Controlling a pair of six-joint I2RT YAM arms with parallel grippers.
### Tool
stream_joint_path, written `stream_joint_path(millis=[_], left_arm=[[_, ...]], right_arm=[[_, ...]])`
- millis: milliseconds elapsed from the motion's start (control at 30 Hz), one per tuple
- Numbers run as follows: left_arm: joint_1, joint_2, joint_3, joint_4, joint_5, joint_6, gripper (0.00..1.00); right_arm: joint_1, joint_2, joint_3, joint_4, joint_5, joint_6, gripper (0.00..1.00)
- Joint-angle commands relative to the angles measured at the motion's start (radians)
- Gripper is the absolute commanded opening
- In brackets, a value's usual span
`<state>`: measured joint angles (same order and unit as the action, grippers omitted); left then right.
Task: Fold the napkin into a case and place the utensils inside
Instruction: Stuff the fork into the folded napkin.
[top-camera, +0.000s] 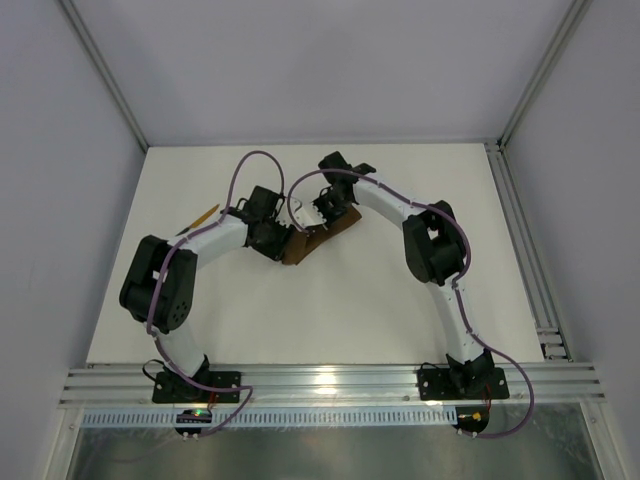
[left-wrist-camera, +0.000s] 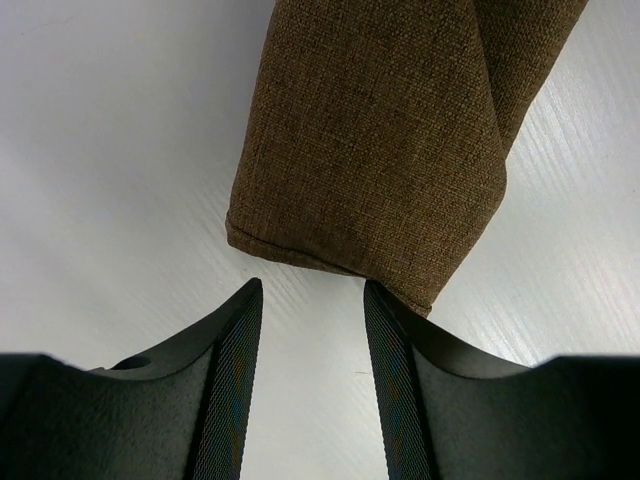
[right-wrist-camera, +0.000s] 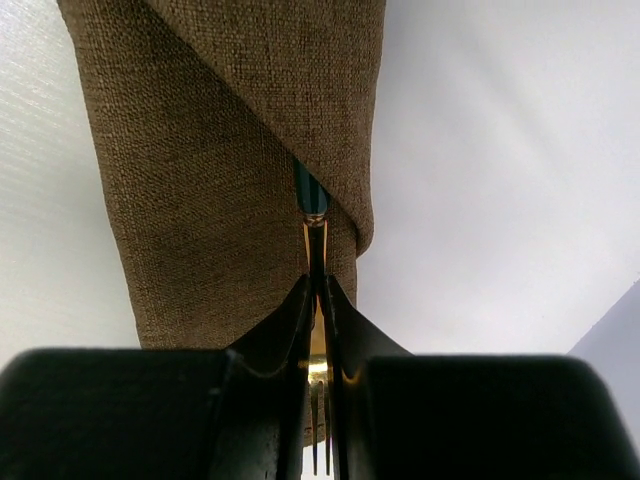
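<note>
The napkin lies as a narrow brown case (top-camera: 303, 247) (left-wrist-camera: 380, 150) (right-wrist-camera: 200, 200) between both grippers at mid-table. My right gripper (right-wrist-camera: 317, 287) (top-camera: 322, 212) is shut on the gold fork (right-wrist-camera: 316, 240). The fork's dark handle runs under the case's diagonal layered edge, and its tines (right-wrist-camera: 318, 440) show back between the fingers. My left gripper (left-wrist-camera: 310, 290) (top-camera: 284, 238) is open at the case's other end, with bare table between its fingers (left-wrist-camera: 232, 350). Its right fingertip sits right by the cloth's corner. A second utensil (top-camera: 199, 218) lies on the table beside the left arm.
The left arm's elbow (top-camera: 160, 285) bulges toward the table's left edge, and the right arm (top-camera: 435, 250) arches over the right half. White walls and aluminium rails (top-camera: 530, 250) bound the table.
</note>
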<state>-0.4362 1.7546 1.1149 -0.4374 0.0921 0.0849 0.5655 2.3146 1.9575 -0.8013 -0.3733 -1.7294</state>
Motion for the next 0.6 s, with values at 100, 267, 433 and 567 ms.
stream_joint_path(millis=[100,267,433,567], left_arm=[[0.002,-0.006,-0.007,0.040,0.021,-0.011,0.47],[0.002,-0.017,-0.010,0.035,0.018,-0.002,0.47],[0.002,-0.029,-0.009,0.031,0.014,0.003,0.47],[0.002,-0.040,-0.010,0.026,0.008,0.007,0.47]], right_arm=[[0.034,-0.001,0.006,0.031,-0.076,0.001,0.11],[0.034,0.003,0.001,0.013,-0.064,0.025,0.13],[0.034,-0.009,-0.019,0.050,-0.058,0.051,0.35],[0.034,-0.030,-0.022,0.059,-0.041,0.051,0.55]])
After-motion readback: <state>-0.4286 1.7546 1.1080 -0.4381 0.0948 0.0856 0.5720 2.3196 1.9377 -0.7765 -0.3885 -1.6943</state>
